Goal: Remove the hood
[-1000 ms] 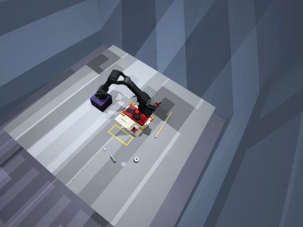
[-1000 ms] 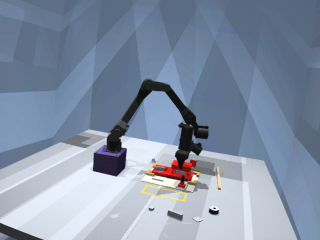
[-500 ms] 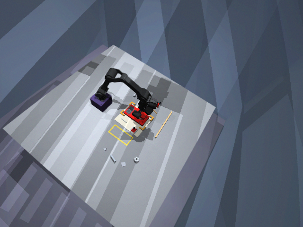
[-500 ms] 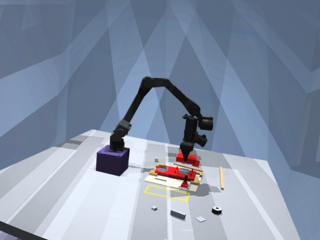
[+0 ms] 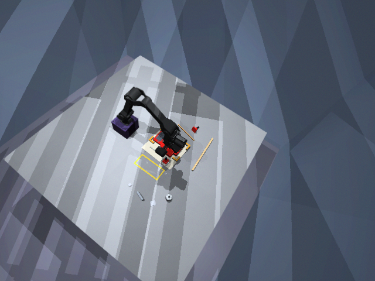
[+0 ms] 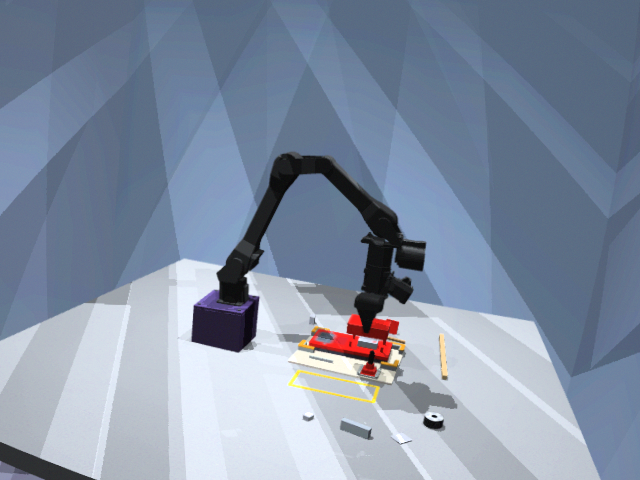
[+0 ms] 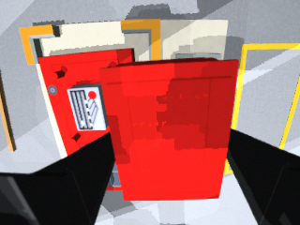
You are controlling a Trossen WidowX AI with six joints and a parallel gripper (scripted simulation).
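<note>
Top view first: we see our black parallel-jaw gripper (image 5: 167,150) over the red toy car (image 5: 157,138), beside the yellow-outlined marked area (image 5: 149,166); exterior view: the flat red hood panel (image 6: 373,326) hangs lifted above the car; wrist view: our black fingers are clamped wide on its edges.
</note>
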